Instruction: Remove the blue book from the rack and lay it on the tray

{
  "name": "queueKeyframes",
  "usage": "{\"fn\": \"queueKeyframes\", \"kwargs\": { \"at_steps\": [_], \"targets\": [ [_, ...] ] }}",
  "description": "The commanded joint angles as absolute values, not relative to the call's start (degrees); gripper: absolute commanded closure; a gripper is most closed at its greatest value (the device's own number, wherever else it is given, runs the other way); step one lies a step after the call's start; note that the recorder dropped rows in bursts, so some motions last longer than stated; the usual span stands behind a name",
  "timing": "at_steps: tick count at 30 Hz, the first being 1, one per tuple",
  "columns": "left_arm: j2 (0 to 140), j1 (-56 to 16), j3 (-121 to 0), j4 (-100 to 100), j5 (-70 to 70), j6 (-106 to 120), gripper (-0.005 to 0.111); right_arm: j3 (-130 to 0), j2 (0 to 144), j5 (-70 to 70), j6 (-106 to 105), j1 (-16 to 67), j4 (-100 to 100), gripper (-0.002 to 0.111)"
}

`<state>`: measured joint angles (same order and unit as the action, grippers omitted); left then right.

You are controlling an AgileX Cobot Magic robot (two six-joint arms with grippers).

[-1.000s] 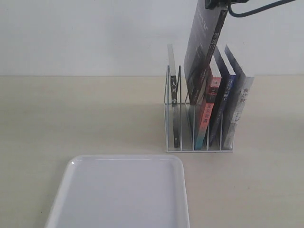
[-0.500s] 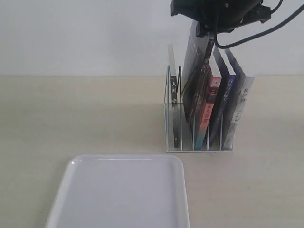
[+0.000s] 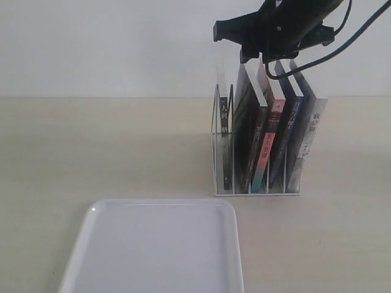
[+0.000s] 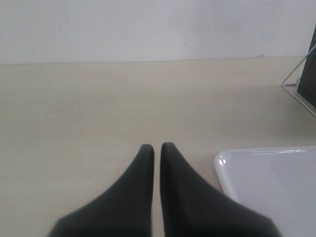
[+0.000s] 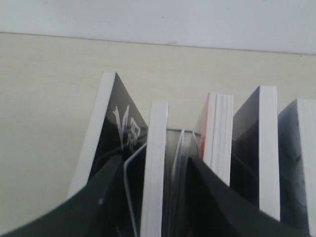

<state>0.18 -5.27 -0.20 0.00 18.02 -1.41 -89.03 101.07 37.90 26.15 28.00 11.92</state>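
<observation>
The white wire rack point(image 3: 256, 193) stands upright with several books in it. The blue book point(image 3: 292, 125), with its navy spine, sits in a slot toward the right, between the red-and-teal-spined book point(image 3: 267, 146) and the pale grey-white book point(image 3: 313, 134). My right gripper point(image 3: 255, 58) hovers over the rack's left half. In the right wrist view it point(image 5: 153, 162) is open and straddles the top of a dark grey book point(image 5: 155, 148), two slots from the blue book point(image 5: 247, 138). The white tray point(image 3: 153, 244) lies in front. My left gripper point(image 4: 157, 146) is shut and empty beside the tray's corner point(image 4: 271, 182).
A black book with white characters point(image 3: 225, 122) fills the leftmost slot. The dark grey book point(image 3: 247, 134) stands next to it. A black cable point(image 3: 360, 27) trails from the right arm. A pale wall backs the table.
The right gripper came down with the dark grey book, which hung above the rack a second ago. That book now stands in its slot and the fingers are spread around its top.
</observation>
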Motion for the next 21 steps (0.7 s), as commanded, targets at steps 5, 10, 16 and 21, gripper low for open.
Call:
{"fn": "queueKeyframes", "kwargs": {
  "at_steps": [5, 10, 16, 21],
  "targets": [
    [0.0, -5.1, 0.0, 0.0, 17.7, -1.8, 0.103, -89.3, 98.6, 37.4, 26.1, 28.0, 15.8, 0.065],
    [0.0, -5.1, 0.0, 0.0, 17.7, -1.8, 0.103, -89.3, 94.0, 42.2, 26.1, 27.9, 19.8, 0.065],
    [0.0, -5.1, 0.0, 0.0, 17.7, -1.8, 0.103, -89.3, 92.7, 51.2, 24.6, 25.0, 19.7, 0.065],
    [0.0, -5.1, 0.0, 0.0, 17.7, -1.8, 0.103, -89.3, 93.6, 54.4, 20.9, 23.5, 16.2, 0.065]
  ]
}}
